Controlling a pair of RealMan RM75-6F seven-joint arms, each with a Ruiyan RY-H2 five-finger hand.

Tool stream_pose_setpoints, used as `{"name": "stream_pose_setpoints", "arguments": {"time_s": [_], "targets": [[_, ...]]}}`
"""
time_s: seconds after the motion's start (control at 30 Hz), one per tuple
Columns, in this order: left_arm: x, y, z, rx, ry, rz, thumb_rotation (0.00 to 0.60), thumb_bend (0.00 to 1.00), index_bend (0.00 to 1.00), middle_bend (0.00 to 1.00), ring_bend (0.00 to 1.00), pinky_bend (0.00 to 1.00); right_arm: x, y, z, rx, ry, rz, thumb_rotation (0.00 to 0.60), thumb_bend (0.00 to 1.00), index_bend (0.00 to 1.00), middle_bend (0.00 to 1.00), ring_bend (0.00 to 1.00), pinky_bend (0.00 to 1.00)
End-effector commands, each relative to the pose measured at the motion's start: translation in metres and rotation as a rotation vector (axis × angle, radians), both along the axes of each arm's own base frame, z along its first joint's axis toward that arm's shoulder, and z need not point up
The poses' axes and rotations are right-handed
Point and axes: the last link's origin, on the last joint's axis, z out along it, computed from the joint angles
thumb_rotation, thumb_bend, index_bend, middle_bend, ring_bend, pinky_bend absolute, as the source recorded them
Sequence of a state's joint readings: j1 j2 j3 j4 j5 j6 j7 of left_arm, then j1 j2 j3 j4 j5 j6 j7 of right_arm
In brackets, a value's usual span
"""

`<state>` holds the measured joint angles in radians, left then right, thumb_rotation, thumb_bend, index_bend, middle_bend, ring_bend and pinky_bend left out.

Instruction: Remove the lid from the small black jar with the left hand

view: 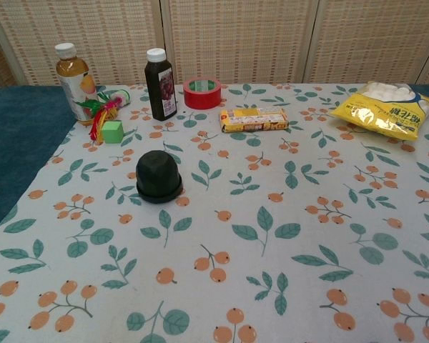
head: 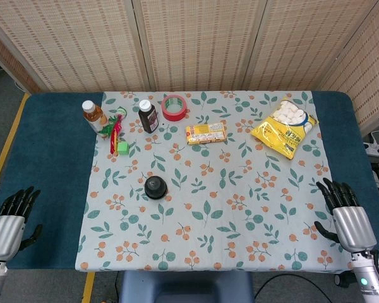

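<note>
The small black jar stands on the leaf-patterned cloth, left of the table's middle, with its lid on; the chest view shows the jar as a squat black shape. My left hand hovers at the table's near left corner, fingers apart and empty, well left of the jar. At the near right edge my right hand is likewise open and empty. Neither hand appears in the chest view.
Along the far side stand an amber drink bottle, a dark bottle, a red tape roll, a yellow snack box and a marshmallow bag. A green cube and a red-green tassel toy lie beyond the jar.
</note>
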<state>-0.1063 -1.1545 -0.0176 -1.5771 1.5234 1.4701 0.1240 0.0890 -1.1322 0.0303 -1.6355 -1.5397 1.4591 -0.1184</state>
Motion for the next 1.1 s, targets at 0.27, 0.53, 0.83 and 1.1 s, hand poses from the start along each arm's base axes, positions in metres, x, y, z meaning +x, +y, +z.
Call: {"name": "stream_pose_setpoints", "arguments": {"time_s": [0.27, 0.53, 0.83, 1.1], "targets": [[0.032, 0.023, -0.022, -0.159, -0.139, -0.147, 0.600, 0.38, 0.00, 0.00, 0.00, 0.15, -0.004, 0.008, 0.011, -0.015, -0.013, -0.014, 0.600, 0.15, 0.00, 0.00, 0.00, 0.00], [0.093, 0.077, -0.035, -0.381, -0.254, -0.219, 0.600, 0.37, 0.00, 0.00, 0.00, 0.24, -0.004, 0.010, 0.018, -0.033, -0.021, -0.009, 0.600, 0.15, 0.00, 0.00, 0.00, 0.00], [0.150, 0.118, -0.051, -0.520, -0.252, -0.244, 0.600, 0.37, 0.00, 0.00, 0.00, 0.21, -0.002, 0.010, 0.015, -0.015, -0.029, -0.004, 0.600, 0.15, 0.00, 0.00, 0.00, 0.00], [0.180, 0.158, -0.079, -0.637, -0.239, -0.172, 0.600, 0.35, 0.00, 0.00, 0.00, 0.05, -0.002, 0.010, 0.019, -0.006, -0.051, -0.003, 0.600, 0.15, 0.00, 0.00, 0.00, 0.00]]}}
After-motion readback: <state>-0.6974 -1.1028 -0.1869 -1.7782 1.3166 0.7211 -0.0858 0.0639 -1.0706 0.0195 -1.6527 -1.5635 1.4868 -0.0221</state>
